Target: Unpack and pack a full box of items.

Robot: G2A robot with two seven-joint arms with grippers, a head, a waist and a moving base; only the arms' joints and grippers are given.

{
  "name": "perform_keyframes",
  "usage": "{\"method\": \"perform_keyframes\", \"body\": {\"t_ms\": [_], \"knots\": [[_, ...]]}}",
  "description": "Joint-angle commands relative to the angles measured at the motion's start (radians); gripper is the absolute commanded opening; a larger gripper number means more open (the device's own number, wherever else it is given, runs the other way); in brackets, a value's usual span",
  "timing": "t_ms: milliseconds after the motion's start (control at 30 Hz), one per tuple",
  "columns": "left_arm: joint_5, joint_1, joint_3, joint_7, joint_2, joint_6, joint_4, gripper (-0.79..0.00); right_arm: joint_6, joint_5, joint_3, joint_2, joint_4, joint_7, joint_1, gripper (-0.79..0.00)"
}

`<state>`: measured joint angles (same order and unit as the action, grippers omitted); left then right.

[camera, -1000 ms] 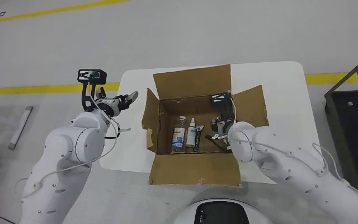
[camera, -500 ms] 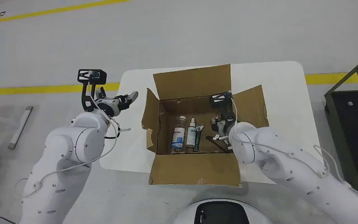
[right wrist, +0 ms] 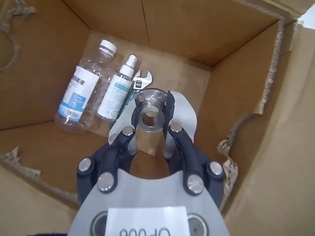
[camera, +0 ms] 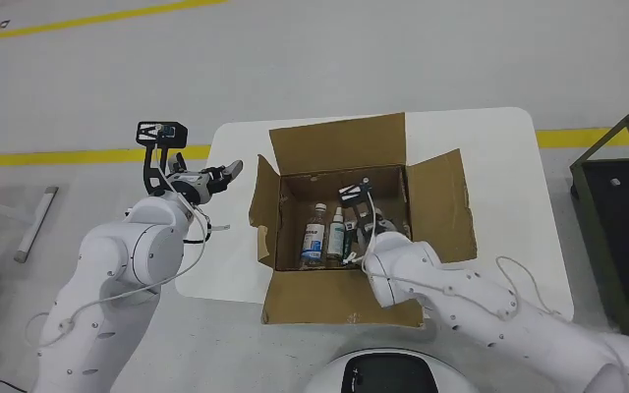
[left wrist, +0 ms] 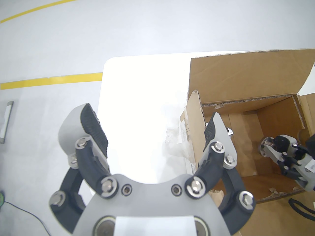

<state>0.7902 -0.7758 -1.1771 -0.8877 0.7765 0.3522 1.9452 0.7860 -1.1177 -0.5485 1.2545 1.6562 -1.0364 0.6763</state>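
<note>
Box point(camera: 334, 147): right end effector point(right wrist: 152, 110) inside, angled down, clamping metal flange point(right wrist: 149, 94).

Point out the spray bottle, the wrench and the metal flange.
spray bottle point(right wrist: 117, 92), right wrist view, on its label.
wrench point(right wrist: 145, 79), right wrist view, on its head.
metal flange point(right wrist: 150, 94), right wrist view, on its flat disc.

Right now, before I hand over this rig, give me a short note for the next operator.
Left gripper: open, over the table edge beside the box.
Right gripper: shut on a metal flange, inside the box.
Lying in the box: water bottle, spray bottle, wrench.
Done: flange gripped.
To do: likely lift it out, unpack the other three, then repack.
</note>
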Motion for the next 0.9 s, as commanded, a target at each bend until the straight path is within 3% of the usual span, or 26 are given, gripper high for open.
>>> {"method": "perform_keyframes", "body": {"t_ms": [0,267,300,333,433,633,733,767,867], "knots": [[0.0,0.0,0.0,0.0,0.0,0.0,0.0,0.0,0.003,0.008,0.014,0.023,-0.076,0.005,-0.021,-0.785],[0.0,0.0,0.0,0.0,0.0,0.0,0.0,0.0,-0.011,0.045,0.033,0.098,-0.253,-0.009,-0.071,-0.763],[0.0,0.0,0.0,0.0,0.0,0.0,0.0,0.0,-0.012,0.045,0.034,0.105,-0.263,-0.01,-0.074,-0.69],[0.0,0.0,0.0,0.0,0.0,0.0,0.0,0.0,-0.012,0.044,0.034,0.111,-0.272,-0.01,-0.077,-0.677],[0.0,0.0,0.0,0.0,0.0,0.0,0.0,0.0,-0.021,0.036,0.032,0.127,-0.293,-0.019,-0.082,-0.523],[0.0,0.0,0.0,0.0,0.0,0.0,0.0,0.0,-0.037,0.013,0.0,0.141,-0.294,-0.035,-0.074,-0.409],[0.0,0.0,0.0,0.0,0.0,0.0,0.0,0.0,-0.043,0.0,-0.036,0.14,-0.271,-0.04,-0.062,-0.16],[0.0,0.0,0.0,0.0,0.0,0.0,0.0,0.0,-0.043,-0.004,-0.053,0.137,-0.255,-0.04,-0.055,-0.123],[0.0,0.0,0.0,0.0,0.0,0.0,0.0,0.0,-0.034,-0.012,-0.135,0.122,-0.147,-0.032,-0.023,-0.102]]}}
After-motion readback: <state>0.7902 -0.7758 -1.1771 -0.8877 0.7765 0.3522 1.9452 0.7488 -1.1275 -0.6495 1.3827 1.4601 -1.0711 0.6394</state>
